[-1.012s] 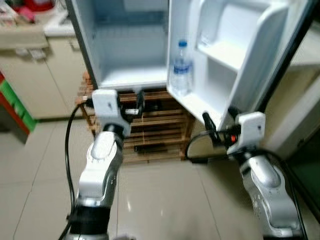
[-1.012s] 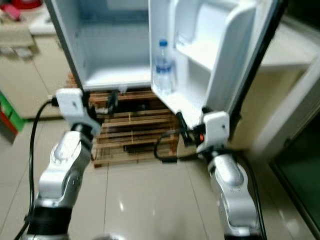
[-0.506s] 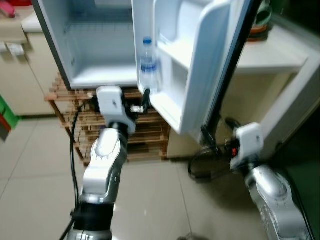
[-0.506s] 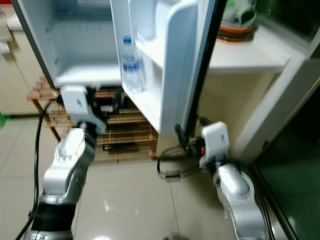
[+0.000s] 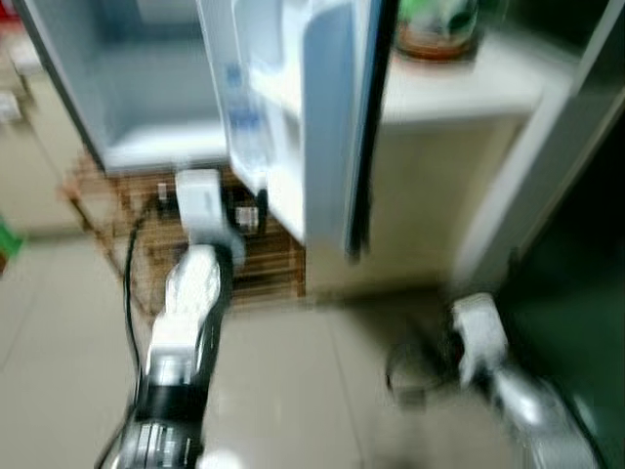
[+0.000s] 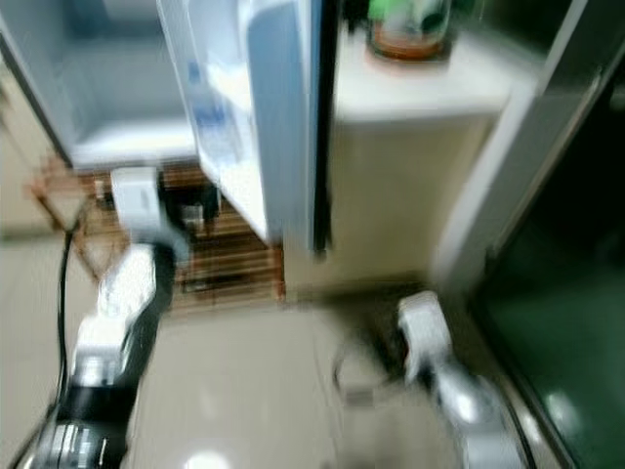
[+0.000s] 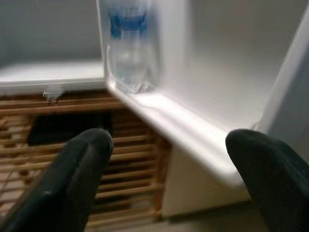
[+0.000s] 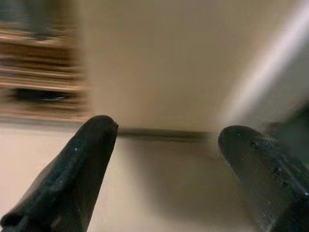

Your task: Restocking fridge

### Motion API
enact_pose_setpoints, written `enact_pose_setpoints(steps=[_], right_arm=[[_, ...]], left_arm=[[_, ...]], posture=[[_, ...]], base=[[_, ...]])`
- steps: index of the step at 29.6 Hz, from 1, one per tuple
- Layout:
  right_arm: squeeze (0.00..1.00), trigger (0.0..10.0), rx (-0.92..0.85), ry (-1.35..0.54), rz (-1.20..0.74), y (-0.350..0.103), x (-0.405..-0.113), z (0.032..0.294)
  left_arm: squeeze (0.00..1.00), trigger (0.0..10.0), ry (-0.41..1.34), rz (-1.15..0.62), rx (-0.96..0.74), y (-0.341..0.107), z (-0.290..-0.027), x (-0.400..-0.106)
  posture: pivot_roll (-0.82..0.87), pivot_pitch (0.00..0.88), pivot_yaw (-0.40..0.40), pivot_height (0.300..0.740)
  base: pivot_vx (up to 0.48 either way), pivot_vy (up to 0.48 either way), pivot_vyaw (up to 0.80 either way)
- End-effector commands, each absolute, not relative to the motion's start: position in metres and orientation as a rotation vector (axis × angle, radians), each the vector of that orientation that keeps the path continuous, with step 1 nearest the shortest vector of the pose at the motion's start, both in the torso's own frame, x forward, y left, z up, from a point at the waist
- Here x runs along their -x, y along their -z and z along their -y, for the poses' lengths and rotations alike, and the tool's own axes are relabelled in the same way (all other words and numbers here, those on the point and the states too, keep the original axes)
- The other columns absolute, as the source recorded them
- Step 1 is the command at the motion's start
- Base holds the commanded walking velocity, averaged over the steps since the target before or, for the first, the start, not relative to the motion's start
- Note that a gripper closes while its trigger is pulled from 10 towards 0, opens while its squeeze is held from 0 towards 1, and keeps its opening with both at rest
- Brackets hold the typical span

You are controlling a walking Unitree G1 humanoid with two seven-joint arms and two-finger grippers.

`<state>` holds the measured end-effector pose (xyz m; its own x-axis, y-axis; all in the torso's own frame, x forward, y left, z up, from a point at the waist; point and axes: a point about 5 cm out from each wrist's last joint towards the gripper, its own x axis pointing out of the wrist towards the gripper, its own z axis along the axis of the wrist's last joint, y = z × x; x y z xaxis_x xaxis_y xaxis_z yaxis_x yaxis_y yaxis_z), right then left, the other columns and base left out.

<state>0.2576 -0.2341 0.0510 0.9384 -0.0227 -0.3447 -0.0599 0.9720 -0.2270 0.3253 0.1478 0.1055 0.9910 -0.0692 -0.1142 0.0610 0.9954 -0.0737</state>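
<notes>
Hovering with fingers spread, the left gripper (image 7: pixel 166 179) faces the door's water bottle (image 7: pixel 127 46); right gripper (image 8: pixel 164 179) also open, seemingly empty.

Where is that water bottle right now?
The water bottle stands upright in the bottom shelf of the open fridge door, above the wooden rack. It is just ahead of the left claw.

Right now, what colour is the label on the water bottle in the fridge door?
Blue. The water bottle stands in the fridge door shelf; clearest in the left wrist view.
</notes>
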Motion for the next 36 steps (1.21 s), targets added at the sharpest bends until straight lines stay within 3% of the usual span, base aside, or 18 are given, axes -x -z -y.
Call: enact_pose_setpoints(steps=[1, 7, 9, 10, 12, 18, 23, 30, 36], right_arm=[[0.0, 10.0, 0.302, 0.111, -0.289, -0.065, -0.278, 0.241], [0.0, 10.0, 0.374, 0.176, -0.172, -0.098, -0.316, 0.242], [0.0, 10.0, 0.381, 0.17, -0.078, -0.128, -0.345, 0.233], [0.0, 10.0, 0.381, 0.17, -0.078, -0.128, -0.345, 0.233], [0.0, 10.0, 0.367, 0.148, -0.004, -0.158, -0.376, 0.215], [0.0, 10.0, 0.327, 0.113, 0.039, -0.179, -0.397, 0.187], [0.0, 10.0, 0.207, -0.02, 0.111, -0.197, -0.405, 0.148], [0.0, 10.0, 0.018, -0.17, 0.155, -0.205, -0.403, 0.111], [0.0, 10.0, -0.133, -0.482, 0.178, -0.21, -0.378, 0.052]], left_arm=[[0.0, 10.0, 0.061, -0.223, 0.007, -0.075, -0.161, -0.321], [0.0, 10.0, 0.07, -0.405, -0.069, -0.029, -0.171, -0.305], [0.0, 10.0, 0.026, -0.475, -0.075, -0.012, -0.181, -0.294], [0.0, 10.0, 0.026, -0.475, -0.075, -0.012, -0.181, -0.294], [0.0, 10.0, 0.008, -0.458, -0.062, -0.011, -0.182, -0.293], [0.0, 10.0, 0.066, -0.374, -0.07, -0.021, -0.165, -0.304], [0.0, 10.0, 0.083, -0.326, -0.063, -0.029, -0.159, -0.311], [0.0, 10.0, 0.097, -0.363, -0.06, -0.025, -0.16, -0.31], [0.0, 10.0, 0.213, -0.438, -0.035, -0.018, -0.137, -0.307]], posture=[[-0.18, 0.0, 0.042, 0.736], [-0.16, 0.0, 0.038, 0.736], [-0.15, 0.0, 0.024, 0.736], [-0.15, 0.0, 0.024, 0.736], [-0.14, 0.0, 0.028, 0.736], [-0.12, 0.0, 0.009, 0.736], [-0.11, 0.0, 0.004, 0.736], [-0.12, 0.0, 0.021, 0.736], [-0.15, 0.0, 0.031, 0.736]], base=[[0.0, 0.0, 0.0], [0.0, 0.0, 0.0], [0.0, 0.0, 0.0], [0.0, 0.0, 0.0], [0.0, 0.0, 0.0], [0.0, 0.0, 0.0], [0.0, 0.0, 0.0], [0.0, 0.0, 0.0], [0.0, 0.0, 0.0]])
